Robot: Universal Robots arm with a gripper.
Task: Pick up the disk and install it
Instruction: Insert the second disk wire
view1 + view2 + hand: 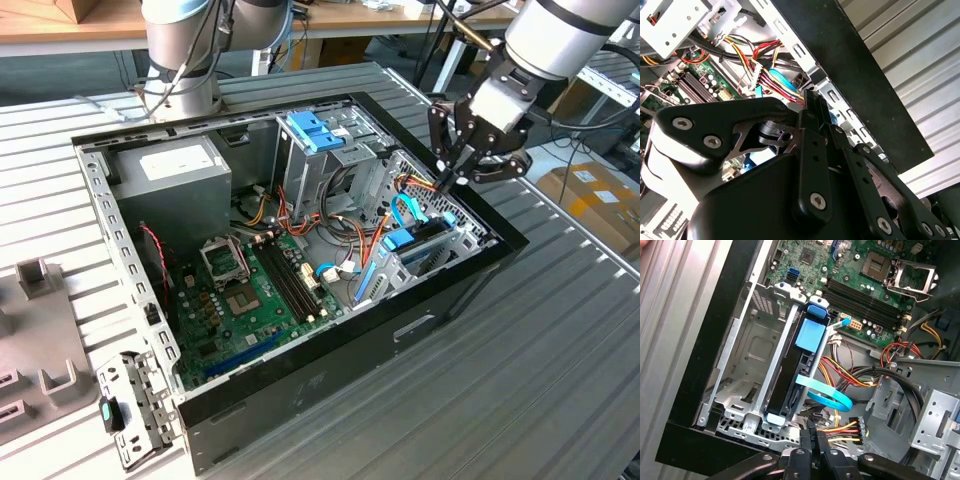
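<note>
Black steel walls frame an open computer case [330, 350] lying on a slatted metal table [560, 340], its green motherboard [262, 290] filling the centre of the exterior view. That view alone takes in the grey power supply [170, 172] at upper left and a loose bracket [135, 405] on the table at lower left. At the frame's upper right the gripper [447, 182] hangs over the case's rim beside the drive cage, its fingers drawn together to a narrow point and holding something thin. The first wrist view looks straight down into the cage [747, 365], where the disk [790, 375] sits on edge in its slot, blue rail tabs at both ends, with a light-blue data cable [827, 395] looping just beside it and an open bay alongside. The gripper's closed tips [812, 440] sit at bottom centre, near the cage's edge and a bundle of power wires [840, 430]. The second wrist view shows the black linkage [810, 150] close against the case wall.
</note>
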